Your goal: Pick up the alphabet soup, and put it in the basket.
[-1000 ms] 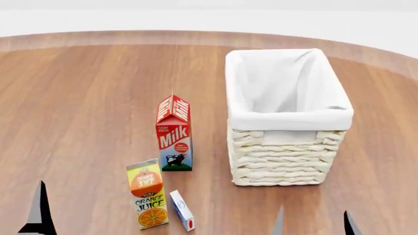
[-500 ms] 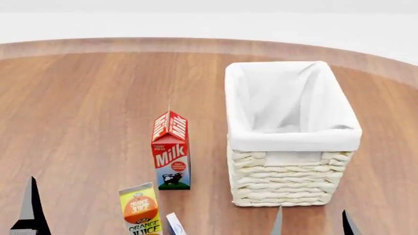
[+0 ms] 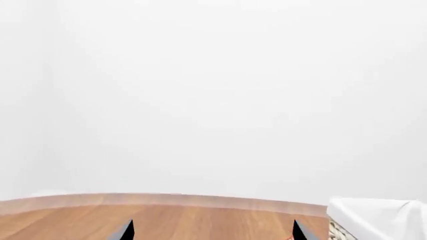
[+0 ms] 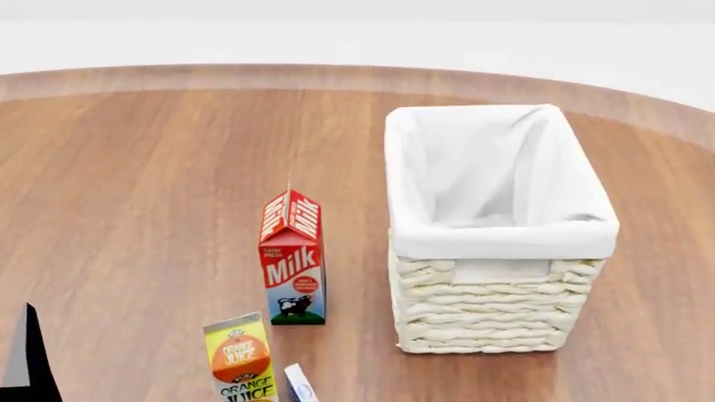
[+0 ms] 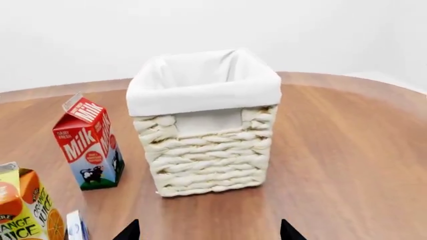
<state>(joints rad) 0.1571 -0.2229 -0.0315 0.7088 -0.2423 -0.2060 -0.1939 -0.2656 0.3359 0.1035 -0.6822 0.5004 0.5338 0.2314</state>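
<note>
The alphabet soup is not in any view. The basket [image 4: 491,310], cream wicker with a white cloth lining, stands right of centre on the wooden table and looks empty. It also shows in the right wrist view [image 5: 207,155], and its corner shows in the left wrist view [image 3: 373,215]. My right gripper [image 5: 210,231] is open and empty, facing the basket from a short distance; it is out of the head view. My left gripper [image 3: 212,232] is open and empty, pointing across the table toward the white wall. Only one of its fingers [image 4: 28,364] shows in the head view, at the bottom left.
A red milk carton [image 4: 293,260] stands left of the basket, also in the right wrist view [image 5: 90,150]. An orange juice carton [image 4: 240,360] and a small white-blue box [image 4: 300,387] stand nearer me. The round table's far edge [image 4: 335,77] curves behind.
The head view first shifted, so everything slid lower in it. Since then the right gripper's fingertips have dropped out of the head view and the left fingertip has moved leftward.
</note>
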